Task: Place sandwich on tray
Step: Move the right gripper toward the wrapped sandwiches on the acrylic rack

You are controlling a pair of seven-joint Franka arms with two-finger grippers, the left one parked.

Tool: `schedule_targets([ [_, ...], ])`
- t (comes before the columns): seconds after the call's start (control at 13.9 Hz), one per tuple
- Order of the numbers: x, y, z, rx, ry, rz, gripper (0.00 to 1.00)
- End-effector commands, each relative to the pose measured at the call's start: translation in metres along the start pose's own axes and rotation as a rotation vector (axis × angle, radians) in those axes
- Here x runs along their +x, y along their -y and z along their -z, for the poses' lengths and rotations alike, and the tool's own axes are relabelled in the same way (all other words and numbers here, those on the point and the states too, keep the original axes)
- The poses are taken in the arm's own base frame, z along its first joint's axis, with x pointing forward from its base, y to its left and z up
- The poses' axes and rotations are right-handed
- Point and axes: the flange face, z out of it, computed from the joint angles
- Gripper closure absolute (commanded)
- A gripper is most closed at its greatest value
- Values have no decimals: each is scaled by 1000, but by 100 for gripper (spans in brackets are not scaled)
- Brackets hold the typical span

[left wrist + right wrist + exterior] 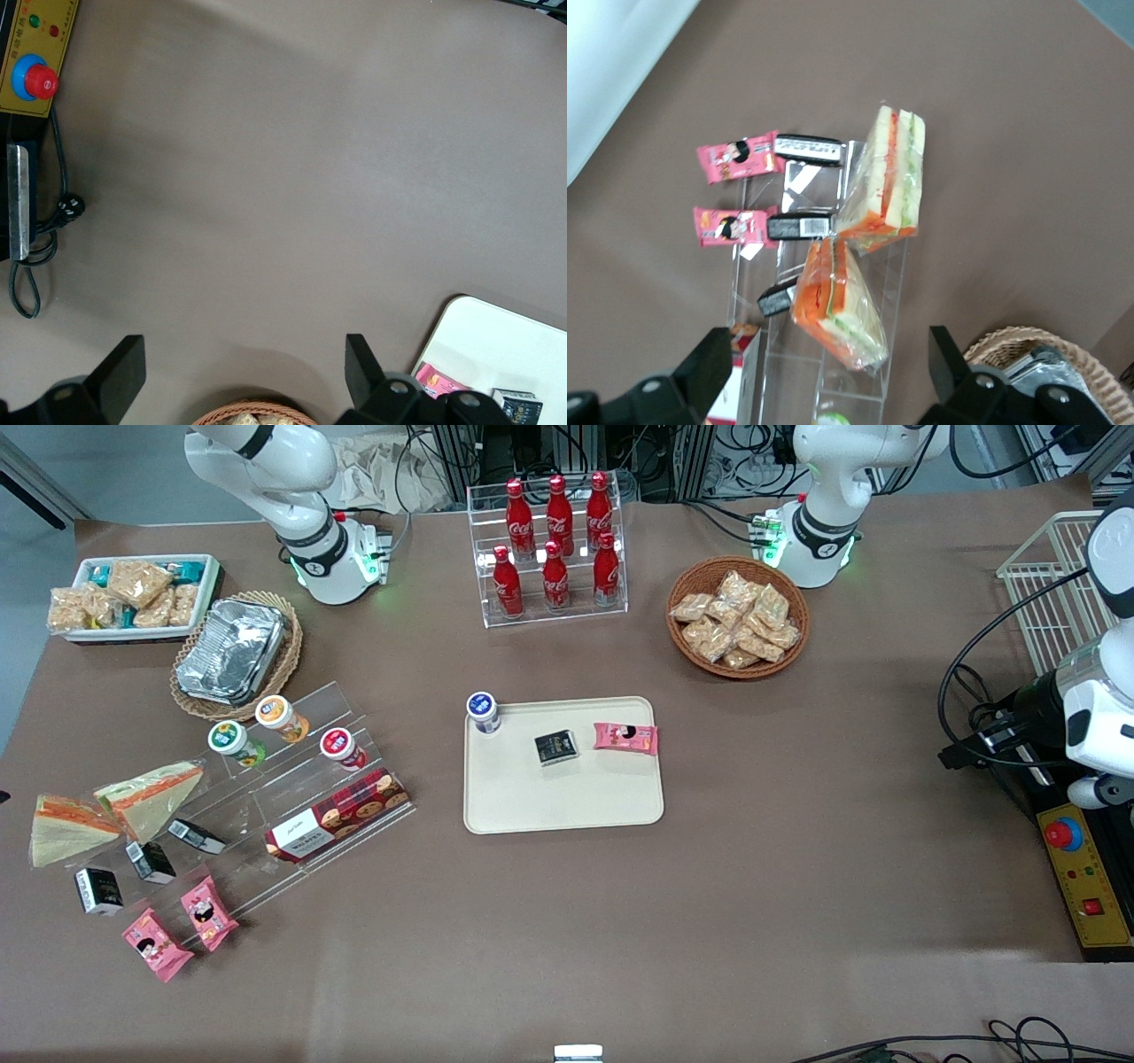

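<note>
On the brown bench (762, 868), the sandwich (837, 301) leans displayed on the clear stepped rack (292, 797), well apart from the tray (567, 802), while the end effector (824, 376) hovers above the rack, fingers spread wide and empty, likely lining up a grasp.

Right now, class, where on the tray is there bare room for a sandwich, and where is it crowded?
The tray is bare along its edge nearest the front camera. Its farther edge is crowded: a blue-lidded cup, a black packet and a pink packet. The end effector, open, hangs above the two sandwiches on the clear rack.
</note>
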Motion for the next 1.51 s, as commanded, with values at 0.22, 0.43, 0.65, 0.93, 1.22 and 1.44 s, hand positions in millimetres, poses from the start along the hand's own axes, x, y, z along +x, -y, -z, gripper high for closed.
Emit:
schedule_targets([
  [0.22,30,-12,-35,32,6,-97,1],
  [0.43,39,-17,-54,11,12,-109,1],
  [0.65,58,-28,-76,24,-19,-146,1],
  [0.93,67,-35,-110,23,16,-178,1],
  [1.22,68,-35,-142,-3,37,-178,1],
  [1.44,69,-32,-160,-14,41,-169,1],
])
